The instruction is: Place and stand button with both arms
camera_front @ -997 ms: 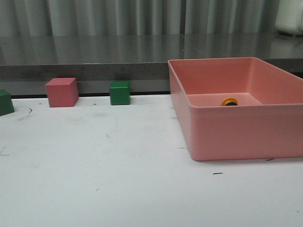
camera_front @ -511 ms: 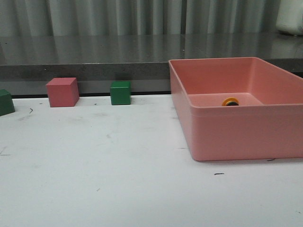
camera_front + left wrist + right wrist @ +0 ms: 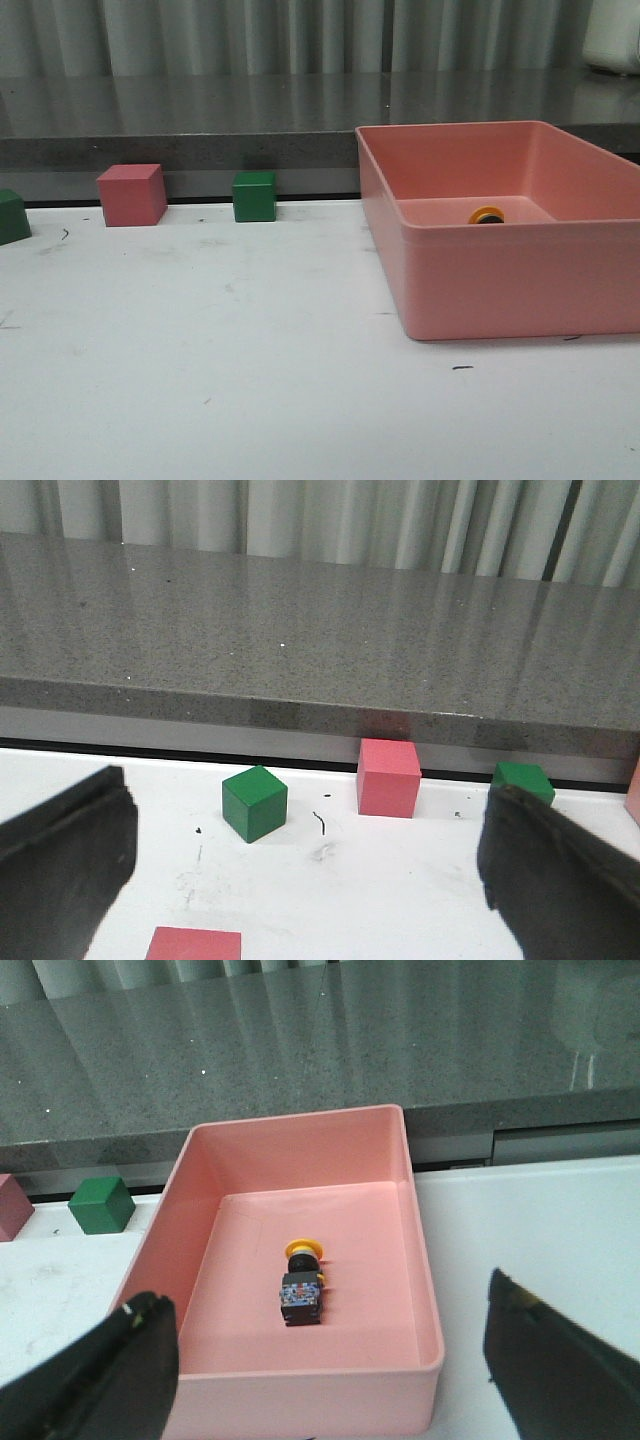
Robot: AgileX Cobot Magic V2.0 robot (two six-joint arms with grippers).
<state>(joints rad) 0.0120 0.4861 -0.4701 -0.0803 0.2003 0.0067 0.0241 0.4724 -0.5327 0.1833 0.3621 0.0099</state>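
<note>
The button (image 3: 302,1286) lies on its side on the floor of the pink bin (image 3: 300,1400), its yellow cap pointing at the far wall and its black body toward me. In the front view the yellow cap and a bit of the black body of the button (image 3: 487,215) show above the bin's near wall (image 3: 520,280). My right gripper (image 3: 322,1300) is open above the bin's near side, a finger off to each side, with nothing between them. My left gripper (image 3: 305,815) is open and empty over the white table among the cubes. Neither arm shows in the front view.
A pink cube (image 3: 131,195) and a green cube (image 3: 254,197) stand at the table's back edge, and another green cube (image 3: 12,217) sits at the far left. A further pink cube (image 3: 195,944) lies close under the left gripper. A grey counter runs behind the table.
</note>
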